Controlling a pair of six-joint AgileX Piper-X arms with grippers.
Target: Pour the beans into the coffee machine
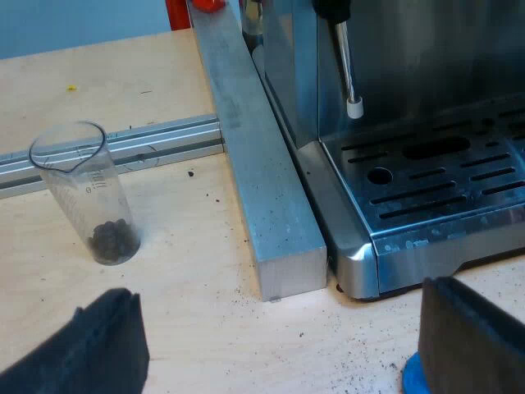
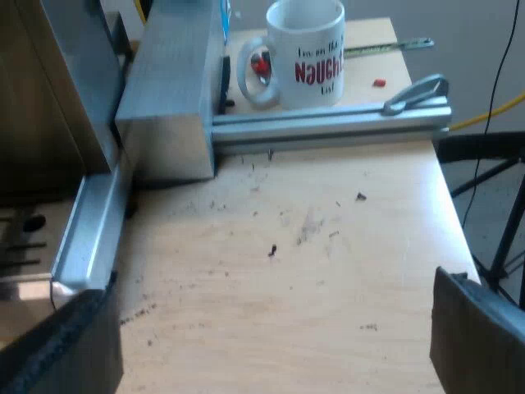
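Note:
A clear measuring glass [image 1: 86, 193] stands upright on the wooden table with a small heap of dark beans [image 1: 113, 240] at its bottom. My left gripper [image 1: 279, 353] hovers low over the table short of the glass, open, with nothing between its black fingers [image 1: 90, 345]. The espresso machine [image 1: 426, 172] shows its slotted drip tray and steam wand [image 1: 347, 66]. My right gripper [image 2: 271, 353] is open over bare table beside the machine's base [image 2: 82, 230], holding nothing.
A thick aluminium bar [image 1: 262, 164] lies along the machine's side, between it and the glass. A blue object [image 1: 417, 377] sits by one left finger. A white mug [image 2: 303, 53] with red lettering stands behind a metal rail [image 2: 328, 123]. The table edge [image 2: 455, 222] is close.

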